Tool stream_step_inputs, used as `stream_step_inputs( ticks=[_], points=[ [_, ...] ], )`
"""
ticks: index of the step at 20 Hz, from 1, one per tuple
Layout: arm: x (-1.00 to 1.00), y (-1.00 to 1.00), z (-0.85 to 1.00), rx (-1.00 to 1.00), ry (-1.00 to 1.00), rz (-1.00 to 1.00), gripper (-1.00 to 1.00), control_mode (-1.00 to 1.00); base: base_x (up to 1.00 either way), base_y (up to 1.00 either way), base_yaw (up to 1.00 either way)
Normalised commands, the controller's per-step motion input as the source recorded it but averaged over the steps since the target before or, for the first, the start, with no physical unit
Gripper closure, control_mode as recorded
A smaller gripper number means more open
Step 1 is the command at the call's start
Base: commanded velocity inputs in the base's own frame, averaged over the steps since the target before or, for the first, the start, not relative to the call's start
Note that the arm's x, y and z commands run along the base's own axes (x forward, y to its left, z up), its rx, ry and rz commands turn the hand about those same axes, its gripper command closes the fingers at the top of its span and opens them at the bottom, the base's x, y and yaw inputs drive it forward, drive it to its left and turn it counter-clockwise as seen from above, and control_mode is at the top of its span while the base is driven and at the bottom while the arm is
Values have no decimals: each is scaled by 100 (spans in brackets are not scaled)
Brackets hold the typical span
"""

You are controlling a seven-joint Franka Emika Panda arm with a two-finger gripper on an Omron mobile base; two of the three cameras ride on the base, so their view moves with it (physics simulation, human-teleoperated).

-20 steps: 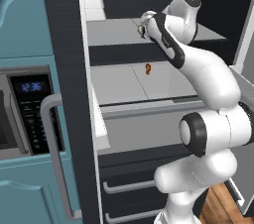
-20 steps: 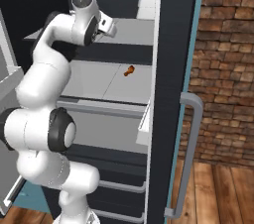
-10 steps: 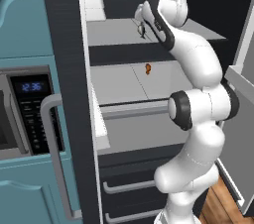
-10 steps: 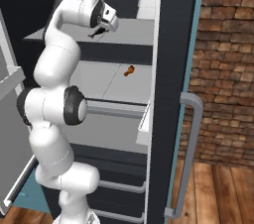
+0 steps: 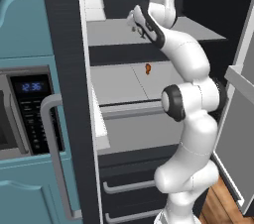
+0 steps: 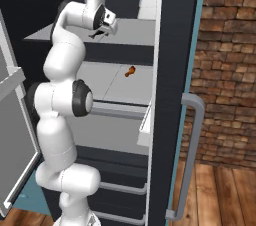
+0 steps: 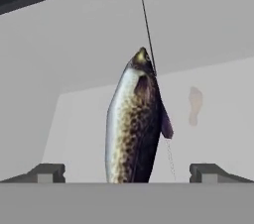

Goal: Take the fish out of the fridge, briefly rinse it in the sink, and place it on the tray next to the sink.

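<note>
Between the jaws (image 7: 127,173), which stand wide apart with nothing gripped, lies one fish (image 7: 135,124) on the pale grey upper shelf (image 7: 208,29) of the fridge (image 5: 64,29). It is slender and pointed at its far end, with a silvery flank and a dark speckled back; its near end is cut off at the lower edge of the hand view. Two dark finger tips (image 7: 47,172) flank it, one on each side, well clear of its body. Beyond the jaws and below them, one small orange item (image 5: 148,68) sits on the next shelf down, too small to make out its shape. Further below are two dark drawers with grey bar handles (image 5: 126,187). Outermost is one long grey door handle (image 6: 192,155).
</note>
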Motion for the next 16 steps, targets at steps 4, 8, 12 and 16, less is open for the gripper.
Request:
stream_step_inputs(
  ticks=[4, 8, 12, 16],
  points=[
    [48, 9, -14, -2, -1, 5, -100, -100, 0, 0, 0],
    [39, 0, -33, -3, 0, 3, -100, -100, 0, 0, 0],
    [-25, 7, -79, -10, 0, 2, 100, -100, 0, 0, 0],
    [-78, 21, -41, -9, 0, 1, 100, -100, 0, 0, 0]
  ],
)
